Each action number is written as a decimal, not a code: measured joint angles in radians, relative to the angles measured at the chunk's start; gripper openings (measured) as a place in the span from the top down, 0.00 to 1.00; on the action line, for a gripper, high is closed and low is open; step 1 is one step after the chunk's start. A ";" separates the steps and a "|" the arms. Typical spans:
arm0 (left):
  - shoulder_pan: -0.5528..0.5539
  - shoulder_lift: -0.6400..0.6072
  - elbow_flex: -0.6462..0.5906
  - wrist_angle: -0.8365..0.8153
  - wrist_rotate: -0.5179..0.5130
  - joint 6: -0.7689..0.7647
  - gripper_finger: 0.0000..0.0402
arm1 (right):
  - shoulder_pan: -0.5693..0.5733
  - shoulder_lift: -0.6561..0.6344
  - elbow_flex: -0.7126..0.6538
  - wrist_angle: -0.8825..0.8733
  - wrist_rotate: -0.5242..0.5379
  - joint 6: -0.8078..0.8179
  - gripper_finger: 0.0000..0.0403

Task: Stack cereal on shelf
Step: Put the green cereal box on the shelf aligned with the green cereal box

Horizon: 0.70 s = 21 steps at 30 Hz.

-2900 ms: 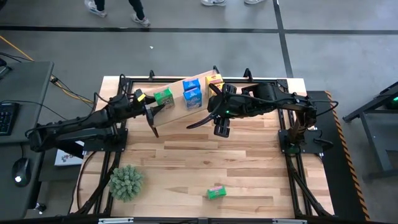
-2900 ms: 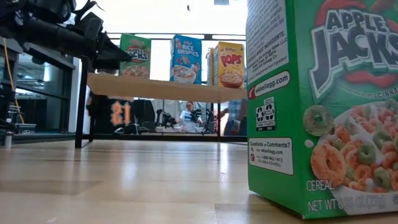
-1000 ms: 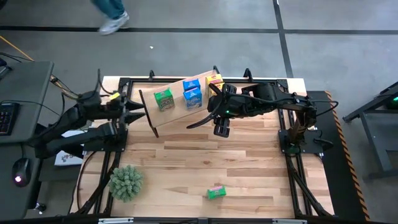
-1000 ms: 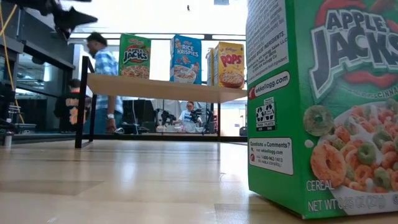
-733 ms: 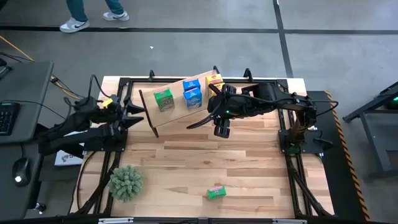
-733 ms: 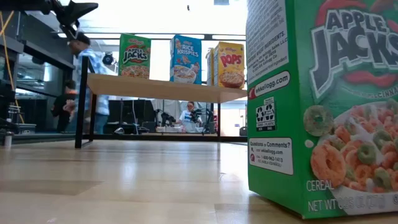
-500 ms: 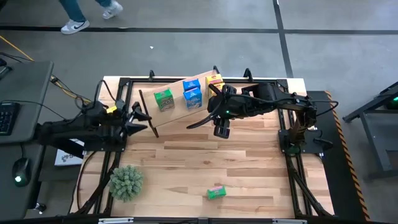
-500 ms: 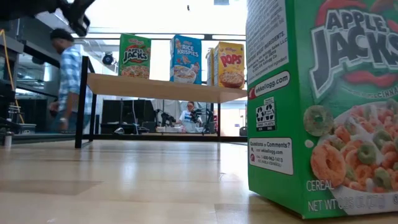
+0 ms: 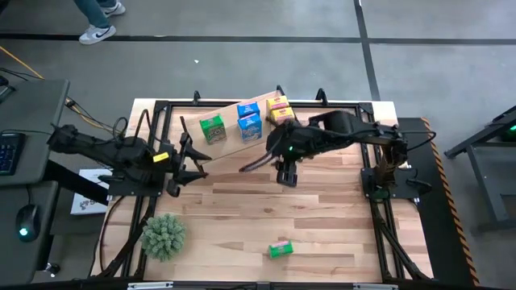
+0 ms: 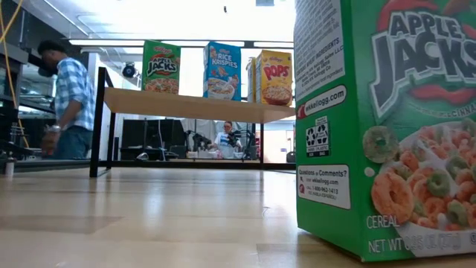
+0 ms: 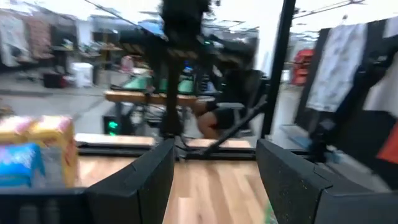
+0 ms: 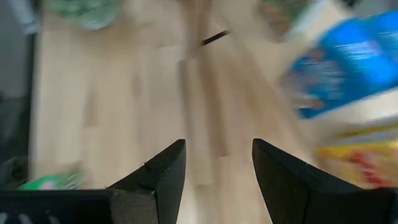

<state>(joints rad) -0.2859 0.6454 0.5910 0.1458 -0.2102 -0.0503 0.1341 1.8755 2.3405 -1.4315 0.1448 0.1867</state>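
Left gripper (image 9: 187, 161): your fingers open, empty, beside the shelf's (image 9: 234, 137) left end.
Right gripper (image 9: 287, 174): open, empty, before the shelf.
Cereal boxes (image 9: 249, 122): upright on shelf.
Green box (image 9: 280, 249): table's (image 9: 322, 225) near edge.

Bench (image 9: 322, 217): pale wood, striped planks. Shelf (image 9: 230, 138): light wood on black frame. Cartons on shelf: green (image 9: 212, 128), blue (image 9: 249, 121), yellow-orange (image 9: 279, 109). Lone carton, lower centre of high view (image 9: 280, 249): green with red print. Plant, lower left (image 9: 164, 234): dull green, spiky. Both arms: black. Person in low view (image 10: 68, 104): blue-white plaid shirt.
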 joint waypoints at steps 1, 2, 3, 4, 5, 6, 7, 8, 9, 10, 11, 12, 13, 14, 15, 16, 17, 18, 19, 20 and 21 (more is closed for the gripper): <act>-0.019 0.018 0.017 0.004 -0.033 0.019 0.47 | 0.012 0.011 0.000 0.000 -0.028 0.000 0.56; -0.035 0.031 0.029 0.004 -0.062 0.035 0.47 | 0.027 0.022 0.000 0.000 -0.052 0.001 0.56; -0.051 0.043 0.039 0.003 -0.088 0.048 0.47 | 0.044 0.035 0.000 0.000 -0.074 0.014 0.56; -0.065 0.054 0.046 0.005 -0.107 0.058 0.47 | 0.063 0.050 0.000 -0.001 -0.092 0.023 0.56; -0.078 0.062 0.049 0.006 -0.123 0.063 0.47 | 0.082 0.063 0.000 -0.004 -0.106 0.034 0.56; -0.088 0.066 0.048 0.004 -0.138 0.066 0.47 | 0.103 0.075 0.000 -0.010 -0.113 0.043 0.56; -0.097 0.070 0.047 0.008 -0.150 0.071 0.47 | 0.126 0.087 0.000 -0.020 -0.114 0.050 0.56; -0.105 0.075 0.047 0.016 -0.163 0.073 0.47 | 0.149 0.097 0.000 -0.033 -0.114 0.059 0.56; -0.110 0.077 0.047 0.018 -0.173 0.074 0.47 | 0.171 0.109 0.000 -0.051 -0.108 0.072 0.56; -0.113 0.077 0.047 0.014 -0.183 0.074 0.47 | 0.193 0.121 0.000 -0.073 -0.088 0.091 0.56; -0.117 0.077 0.047 0.014 -0.190 0.074 0.47 | 0.215 0.132 0.000 -0.095 -0.063 0.117 0.56; -0.119 0.076 0.047 0.013 -0.195 0.074 0.47 | 0.235 0.143 0.000 -0.114 -0.029 0.151 0.56; -0.121 0.076 0.047 0.012 -0.197 0.076 0.47 | 0.255 0.154 0.000 -0.132 0.008 0.187 0.56; -0.122 0.077 0.047 0.011 -0.197 0.081 0.47 | 0.272 0.165 0.000 -0.144 0.045 0.222 0.56; -0.122 0.077 0.047 0.011 -0.197 0.087 0.47 | 0.289 0.177 0.000 -0.141 0.075 0.254 0.56; -0.122 0.077 0.047 0.010 -0.197 0.088 0.47 | 0.305 0.190 0.000 -0.137 0.089 0.275 0.56; -0.122 0.077 0.047 0.010 -0.197 0.088 0.47 | 0.319 0.203 0.000 -0.132 0.090 0.282 0.56; -0.122 0.077 0.047 0.010 -0.197 0.089 0.47 | 0.332 0.215 0.000 -0.120 0.088 0.276 0.56; -0.122 0.077 0.047 0.010 -0.197 0.089 0.47 | 0.346 0.226 0.000 -0.100 0.079 0.260 0.56; -0.122 0.077 0.047 0.010 -0.197 0.089 0.47 | 0.357 0.235 0.000 -0.081 0.060 0.256 0.56; -0.122 0.077 0.047 0.010 -0.197 0.089 0.47 | 0.367 0.244 0.000 -0.067 0.037 0.256 0.56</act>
<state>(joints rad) -0.4079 0.7219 0.6384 0.1555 -0.4076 0.0386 0.5016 2.1196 2.3402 -1.4981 0.1818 0.4424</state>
